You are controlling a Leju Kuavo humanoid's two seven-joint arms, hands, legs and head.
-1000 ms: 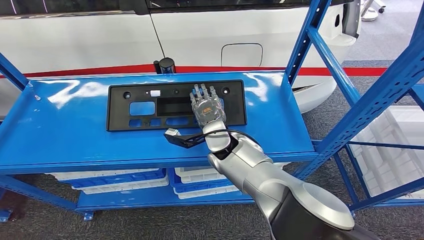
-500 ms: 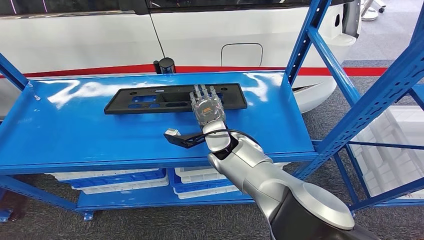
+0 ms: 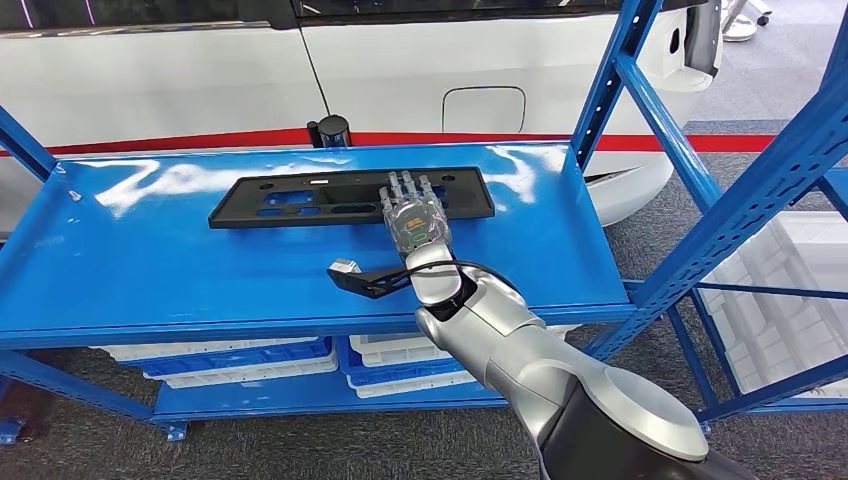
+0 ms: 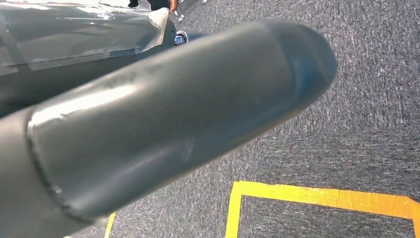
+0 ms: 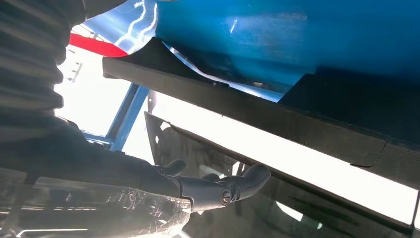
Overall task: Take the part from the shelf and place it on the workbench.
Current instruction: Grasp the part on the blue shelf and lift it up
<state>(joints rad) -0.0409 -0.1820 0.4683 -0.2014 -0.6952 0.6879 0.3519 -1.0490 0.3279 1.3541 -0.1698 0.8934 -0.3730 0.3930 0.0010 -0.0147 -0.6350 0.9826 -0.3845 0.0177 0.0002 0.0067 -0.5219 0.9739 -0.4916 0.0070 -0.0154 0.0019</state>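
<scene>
A: Surface first. What's the part on?

B: Blue metal shelf [image 3: 150,270], glossy, glare streaks across the top. The black part [image 3: 300,200], a long flat plate with cutouts, sits toward the far side of it, tilted, near edge raised off the surface.

A: Right hand?

B: Right hand [image 3: 412,212] is at the part's right portion, back of the hand toward the head camera, fingers [image 3: 405,185] stretched forward over the panel. In the right wrist view the thumb [image 5: 247,181] reaches out beside the part's dark edge [image 5: 257,119], blue surface past it. Can't tell if the fingers actually clamp it; contact is hidden.

A: Left hand?

B: Left wrist view has a big grey thumb [image 4: 173,114] close to the lens, over grey carpet [image 4: 356,99] with yellow tape lines [image 4: 317,196]. Rest of the hand's hidden, so spread or curled, can't tell.

A: Room?

B: White car body [image 3: 400,70] with a red stripe right behind the shelf, fuel flap [image 3: 484,110] visible. Blue uprights [image 3: 610,90] on the right. White and blue bins [image 3: 240,360] on the lower level, white trays [image 3: 790,290] in the next rack to the right. Grey carpet floor. A small black bracket [image 3: 360,276] with a white tip sticks out beside the right wrist.
</scene>
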